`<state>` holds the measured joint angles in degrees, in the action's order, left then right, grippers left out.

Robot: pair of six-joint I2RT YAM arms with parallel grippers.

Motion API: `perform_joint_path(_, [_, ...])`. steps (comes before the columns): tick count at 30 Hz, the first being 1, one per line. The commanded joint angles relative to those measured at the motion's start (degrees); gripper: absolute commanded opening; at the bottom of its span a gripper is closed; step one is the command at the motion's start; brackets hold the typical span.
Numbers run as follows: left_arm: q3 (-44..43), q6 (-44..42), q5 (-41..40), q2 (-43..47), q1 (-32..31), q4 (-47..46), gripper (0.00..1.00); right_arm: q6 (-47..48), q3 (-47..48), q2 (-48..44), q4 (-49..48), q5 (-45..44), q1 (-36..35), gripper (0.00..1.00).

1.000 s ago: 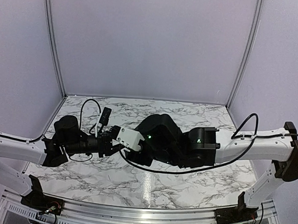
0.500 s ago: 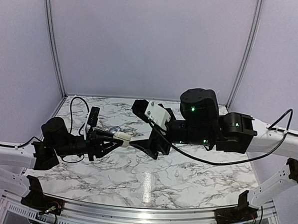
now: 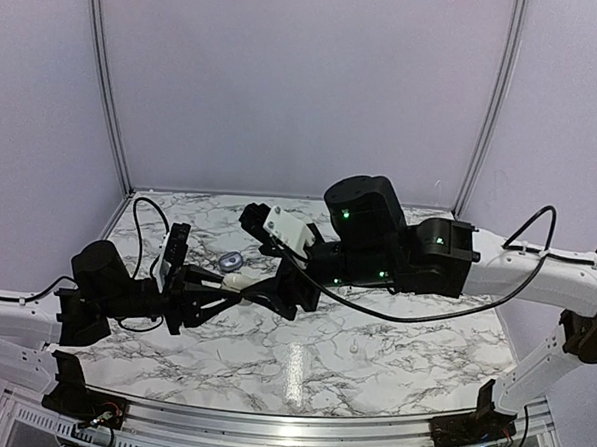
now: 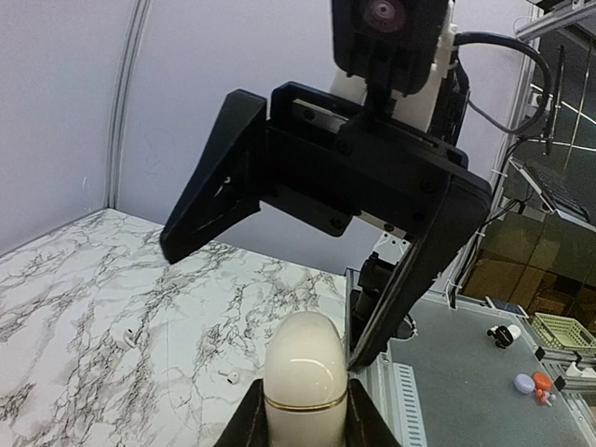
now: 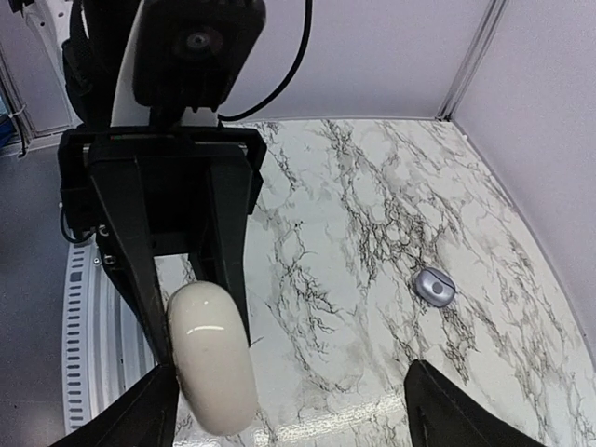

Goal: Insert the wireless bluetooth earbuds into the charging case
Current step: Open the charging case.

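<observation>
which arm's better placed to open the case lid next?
Right, likely. The right gripper is open and empty, its fingers flanking the closed charging case. The left gripper is shut on that case, so it can only hold it steady.

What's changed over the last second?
The right arm lifted away to the right, then swung back left; the right gripper now stands open around the cream oval case, one finger close beside it, no grip. The left gripper stayed shut on the case. The small grey oval on the marble did not move.
</observation>
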<state>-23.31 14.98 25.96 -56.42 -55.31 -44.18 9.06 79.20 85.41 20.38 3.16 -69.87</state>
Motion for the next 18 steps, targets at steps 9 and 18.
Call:
perform_joint_path(9, [0.69, -4.38, 2.48, 1.39, -2.08, -0.22, 0.0, -4.14, 3.24, -0.26, -0.2, 3.63, 4.86, 0.79])
perform_joint_path(18, [0.74, -5.22, 2.25, 1.53, -2.08, -0.2, 0.0, -5.77, 4.27, -1.86, 0.35, 5.16, 7.79, 0.76])
